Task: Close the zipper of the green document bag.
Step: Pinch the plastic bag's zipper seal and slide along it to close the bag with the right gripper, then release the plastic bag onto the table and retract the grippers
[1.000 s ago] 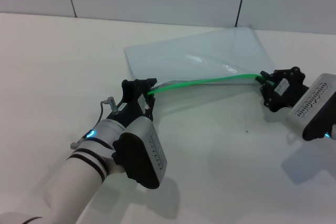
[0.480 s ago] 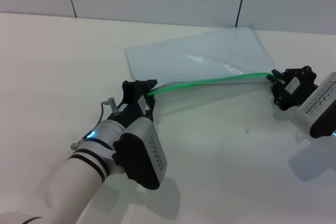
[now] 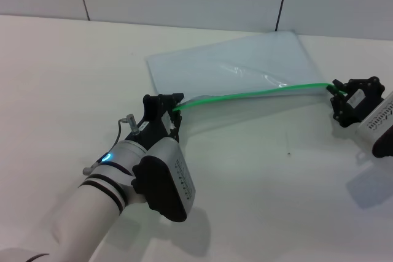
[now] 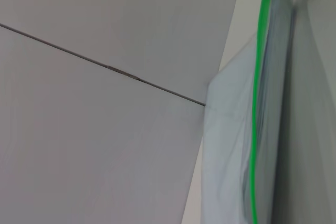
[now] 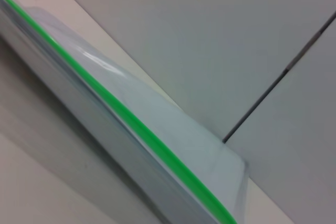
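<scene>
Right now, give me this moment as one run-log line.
left gripper: holding zipper near end | right gripper: at zipper far end, past green document bag corner | bag edge raised off table

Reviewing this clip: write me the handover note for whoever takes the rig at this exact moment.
Left gripper: shut on the near-left end of the zipper, holding that corner of the green document bag off the table.
Right gripper: at the zipper's far right end, apparently clamped on the slider, which is hidden between its fingers.
Bag: lies flat toward the back wall, green edge facing the robot and stretched taut between the two grippers.
Done: the pull has reached the right corner, so the zip looks closed along its whole length.
Left: confirm the seal, then release both grippers and withdraw.
</scene>
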### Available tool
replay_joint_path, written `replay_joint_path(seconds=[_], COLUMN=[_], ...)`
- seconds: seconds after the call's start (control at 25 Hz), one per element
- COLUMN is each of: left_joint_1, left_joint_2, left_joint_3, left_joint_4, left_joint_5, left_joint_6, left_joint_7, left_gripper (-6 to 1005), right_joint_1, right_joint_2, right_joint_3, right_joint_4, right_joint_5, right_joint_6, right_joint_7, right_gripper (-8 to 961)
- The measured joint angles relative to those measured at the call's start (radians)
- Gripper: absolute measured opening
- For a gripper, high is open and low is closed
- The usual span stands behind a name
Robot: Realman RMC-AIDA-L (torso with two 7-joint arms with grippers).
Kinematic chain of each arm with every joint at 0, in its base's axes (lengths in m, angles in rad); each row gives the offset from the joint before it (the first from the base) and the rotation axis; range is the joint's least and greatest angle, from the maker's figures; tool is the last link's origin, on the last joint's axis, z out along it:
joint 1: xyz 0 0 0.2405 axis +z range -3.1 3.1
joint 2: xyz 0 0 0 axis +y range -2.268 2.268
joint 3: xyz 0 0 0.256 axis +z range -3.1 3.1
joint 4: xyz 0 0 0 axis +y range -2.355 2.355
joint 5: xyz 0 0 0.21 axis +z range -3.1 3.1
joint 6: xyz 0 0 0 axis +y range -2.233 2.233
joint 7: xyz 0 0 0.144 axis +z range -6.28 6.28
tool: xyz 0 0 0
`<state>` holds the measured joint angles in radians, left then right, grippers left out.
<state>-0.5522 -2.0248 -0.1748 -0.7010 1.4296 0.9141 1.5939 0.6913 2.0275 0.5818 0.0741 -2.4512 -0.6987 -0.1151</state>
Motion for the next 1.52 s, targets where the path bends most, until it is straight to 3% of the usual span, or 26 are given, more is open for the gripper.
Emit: replay_joint_path(seconds=[1.12,1.52], left_joint_1=[0.006,0.028], left_joint_2=[-0.002,-0.006], left_joint_3=[0.001,0.0], left_joint_4=[0.015,0.022], left_joint_5=[0.048,0.094], left_joint_6=[0.011,0.099], left_joint_7=[0.0,-0.048], left_gripper=[91,99], right_joint_1=[0.0,0.0], right_joint_2=[0.001,0.005], right_joint_3=[0.018,0.02], right_joint_4=[-0.012,0.005], right_joint_5=[0.003,0.003], right_joint_6=[-0.005,-0.024], right_joint_7=[-0.005,-0.013], right_gripper=[81,108])
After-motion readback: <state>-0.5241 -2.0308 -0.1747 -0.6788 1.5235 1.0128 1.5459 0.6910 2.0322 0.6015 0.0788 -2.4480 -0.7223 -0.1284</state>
